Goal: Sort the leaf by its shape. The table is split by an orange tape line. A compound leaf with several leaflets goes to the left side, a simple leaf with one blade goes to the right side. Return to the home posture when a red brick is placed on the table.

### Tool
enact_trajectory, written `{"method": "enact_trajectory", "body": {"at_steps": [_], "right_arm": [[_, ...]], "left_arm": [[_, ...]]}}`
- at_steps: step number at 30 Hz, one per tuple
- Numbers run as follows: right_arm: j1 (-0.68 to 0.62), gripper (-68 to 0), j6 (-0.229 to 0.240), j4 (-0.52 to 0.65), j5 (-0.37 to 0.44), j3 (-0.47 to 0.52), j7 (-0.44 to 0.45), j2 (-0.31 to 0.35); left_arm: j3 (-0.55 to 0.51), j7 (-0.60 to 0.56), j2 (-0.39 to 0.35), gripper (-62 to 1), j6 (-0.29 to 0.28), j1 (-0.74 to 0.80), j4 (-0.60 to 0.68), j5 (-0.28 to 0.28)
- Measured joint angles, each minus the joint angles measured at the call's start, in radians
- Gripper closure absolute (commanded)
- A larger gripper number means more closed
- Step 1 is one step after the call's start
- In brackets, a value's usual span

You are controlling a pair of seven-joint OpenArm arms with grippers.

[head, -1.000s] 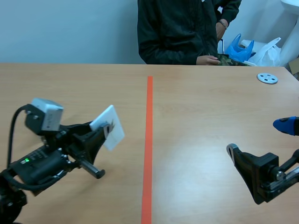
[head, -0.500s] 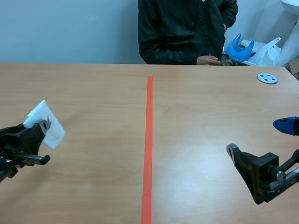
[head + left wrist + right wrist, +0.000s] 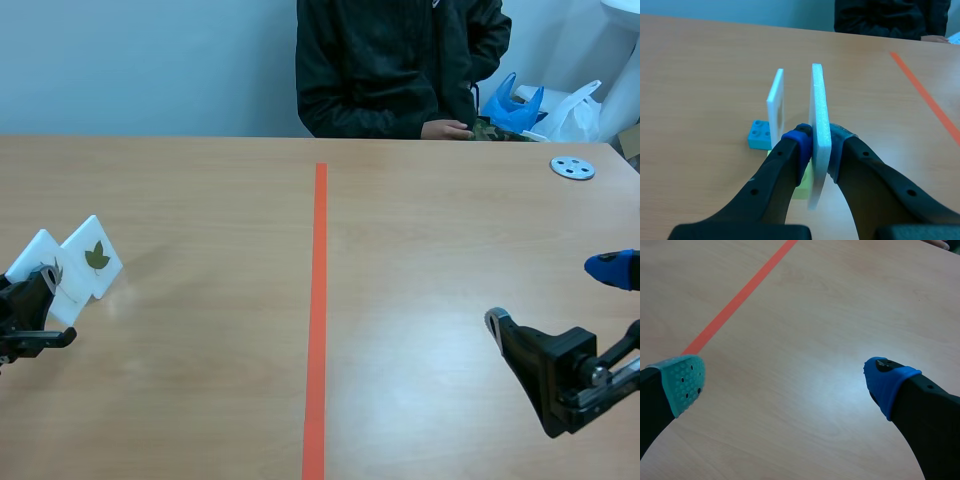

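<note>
Now two cards: held card [image 3: 819, 120] pinched by left fingers [image 3: 782, 170], standing card [image 3: 775, 97] beside; right fingers [image 3: 682, 382] wide, empty.

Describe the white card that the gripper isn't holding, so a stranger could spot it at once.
Far left of the orange tape line, two white cards sit side by side at the left gripper. The free card is the one ahead of the gripper, with a small blue brick at its foot. Unlike the held card, it is ungripped and shows one green lobed leaf.
</note>
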Motion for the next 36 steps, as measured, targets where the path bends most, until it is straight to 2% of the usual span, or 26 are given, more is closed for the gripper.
{"method": "enact_trajectory", "body": {"at_steps": [7,21,26,30,36], "right_arm": [[0.0,-67.9,0.0,0.0,0.0,0.0,0.0,0.0],[0.0,-67.9,0.0,0.0,0.0,0.0,0.0,0.0],[0.0,-67.9,0.0,0.0,0.0,0.0,0.0,0.0],[0.0,-67.9,0.0,0.0,0.0,0.0,0.0,0.0],[0.0,-67.9,0.0,0.0,0.0,0.0,0.0,0.0]], "left_arm": [[0.0,-0.053,0.005,-4.2,0.001,-0.098,-0.155,0.0],[0.0,-0.098,0.028,-4.2,0.008,-0.197,-0.351,0.0],[0.0,-0.113,0.028,-4.3,0.007,-0.217,-0.393,0.0],[0.0,-0.134,0.029,-9.0,0.008,-0.216,-0.397,0.0],[0.0,-0.133,0.04,-9.2,0.008,-0.216,-0.397,0.0]]}}
